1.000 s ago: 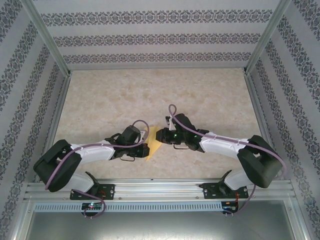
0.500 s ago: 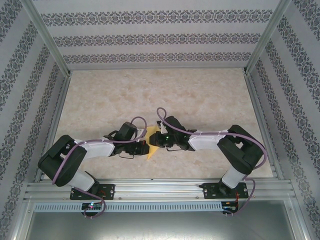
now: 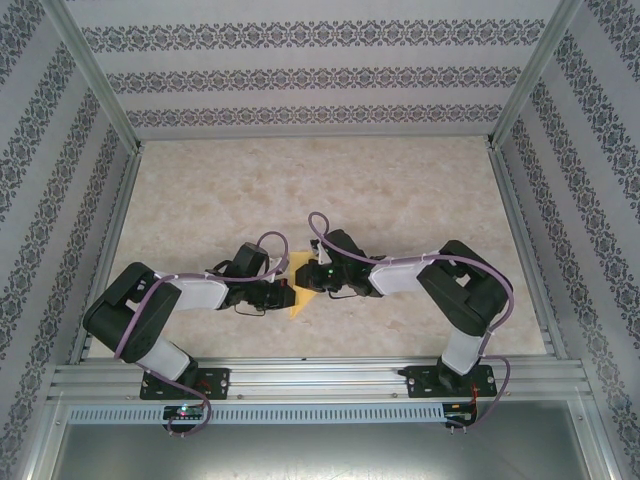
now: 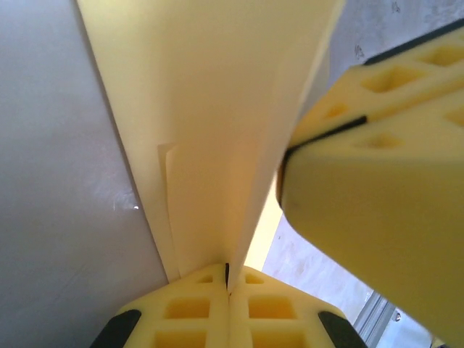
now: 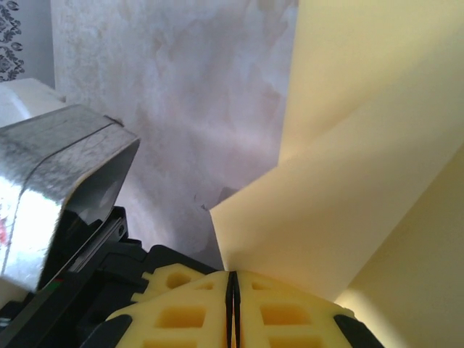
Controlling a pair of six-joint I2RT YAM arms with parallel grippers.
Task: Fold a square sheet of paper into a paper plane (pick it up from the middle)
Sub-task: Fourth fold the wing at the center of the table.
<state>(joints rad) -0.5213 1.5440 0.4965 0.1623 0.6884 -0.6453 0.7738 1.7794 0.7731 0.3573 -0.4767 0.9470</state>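
The yellow sheet of paper (image 3: 296,303) is folded into layered flaps and stands on edge between my two grippers near the table's front middle. Whether it has the paper plane's shape I cannot tell. My left gripper (image 3: 287,294) is shut on it from the left; in the left wrist view its jaws (image 4: 228,279) pinch the lower edge of the folded paper (image 4: 217,109). My right gripper (image 3: 312,280) is shut against it from the right; its closed fingertips press on the side of the paper (image 5: 348,181). The right gripper's fingers (image 4: 377,152) loom close in the left wrist view.
The marbled table (image 3: 400,190) stretches back to patterned walls framed by metal posts. A metal rail (image 3: 320,378) runs along the near edge by the arm bases. The left gripper's body (image 5: 58,196) sits close beside the right gripper's jaws.
The right arm has pulled its elbow inward and its gripper has shifted slightly left and back. The left gripper stayed in place, and the paper stayed held between both.
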